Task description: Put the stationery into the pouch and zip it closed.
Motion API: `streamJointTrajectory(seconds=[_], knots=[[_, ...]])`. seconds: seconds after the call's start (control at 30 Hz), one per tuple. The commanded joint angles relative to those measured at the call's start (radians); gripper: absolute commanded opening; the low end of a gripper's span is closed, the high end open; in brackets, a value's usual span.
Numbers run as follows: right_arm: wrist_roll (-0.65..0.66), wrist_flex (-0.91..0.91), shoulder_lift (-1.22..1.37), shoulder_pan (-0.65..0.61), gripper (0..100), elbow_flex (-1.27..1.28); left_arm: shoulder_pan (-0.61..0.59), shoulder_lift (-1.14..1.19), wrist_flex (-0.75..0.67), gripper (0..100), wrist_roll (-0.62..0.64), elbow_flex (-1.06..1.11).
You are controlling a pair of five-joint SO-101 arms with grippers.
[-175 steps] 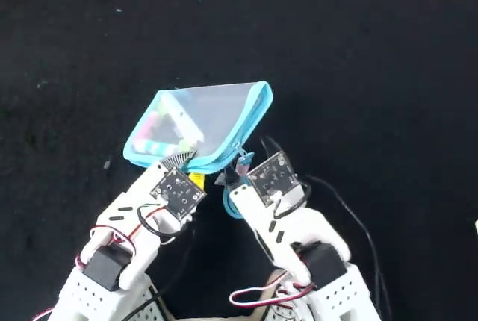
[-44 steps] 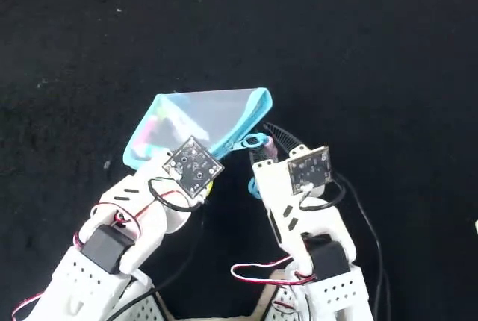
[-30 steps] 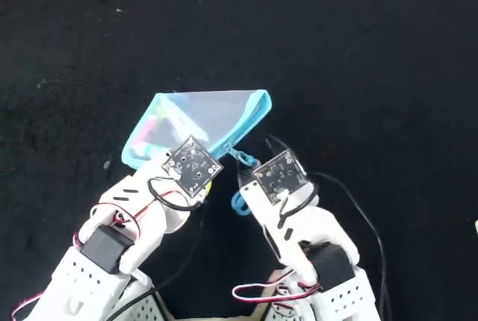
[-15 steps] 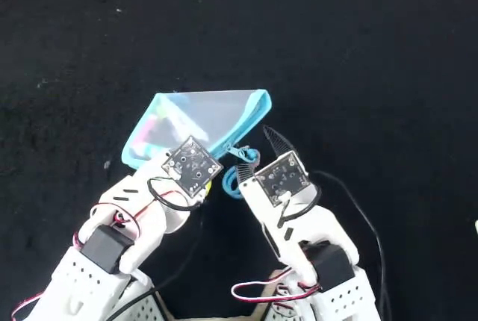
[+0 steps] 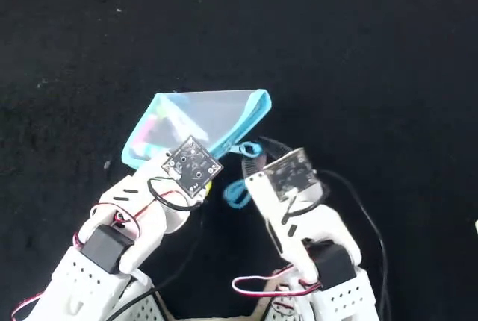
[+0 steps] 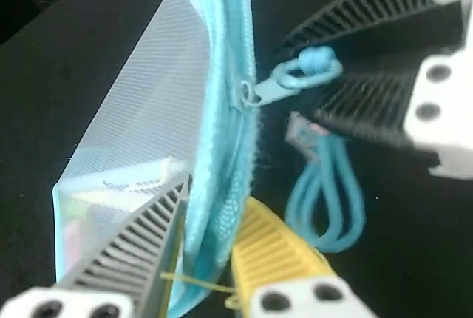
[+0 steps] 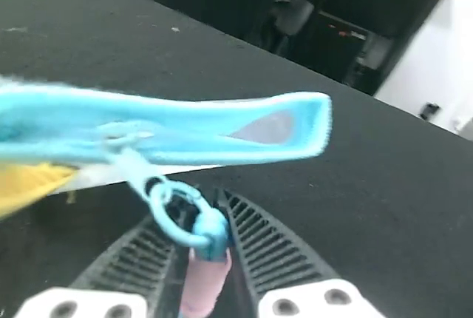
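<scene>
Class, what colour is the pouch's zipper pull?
The zipper pull is light blue, best seen in the left wrist view.

**Left arm** (image 5: 131,220) and **right arm** (image 5: 310,224) both extend forward from the near side, their wrists converging. The left gripper (image 6: 216,198) is clamped, its grey and yellow fingers pressing opposite faces of the pouch (image 6: 140,111) rim. The right gripper (image 7: 211,201) is pinched together on the zip pull (image 7: 138,168), with its fingers angled to a narrow point.

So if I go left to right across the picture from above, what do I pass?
stationery inside the pouch → left hand pinching the pouch → blue strap loop → right hand on the zip pull
</scene>
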Motion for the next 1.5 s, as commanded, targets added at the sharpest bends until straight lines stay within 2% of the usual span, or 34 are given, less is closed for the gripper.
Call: streamJointTrajectory(seconds=[0.0,0.2,0.43,0.6,0.7,0.8,0.87,1.17,1.3,1.47], knots=[[-0.077,-0.068,-0.096,0.075,1.0,-0.024,-0.004,0.015,0.006,3,0.015,0.004],[-0.084,-0.075,-0.09,0.121,1.0,-0.025,-0.004,0.015,0.008,3,0.015,0.004],[-0.078,-0.068,-0.09,0.117,1.0,-0.022,-0.004,0.015,0.008,3,0.015,0.004],[-0.048,0.038,-0.096,0.071,1.5,-0.061,-0.004,0.015,0.008,3,0.015,0.004],[0.072,0.118,-0.097,-0.005,9.6,-0.094,-0.004,0.015,0.009,3,0.015,0.004],[0.107,0.153,-0.097,-0.074,21.1,-0.096,-0.004,0.015,0.008,3,0.015,0.004],[0.107,0.158,-0.097,-0.083,23.7,-0.101,-0.004,0.015,0.008,3,0.015,0.004],[0.106,0.153,-0.099,-0.086,23.6,-0.116,-0.004,0.015,0.006,3,0.015,0.004],[0.026,0.153,-0.099,-0.086,23.7,-0.139,-0.004,0.015,0.006,3,0.015,0.004],[0.037,0.13,-0.099,-0.086,23.7,-0.11,-0.004,0.015,0.005,3,0.015,0.004]])
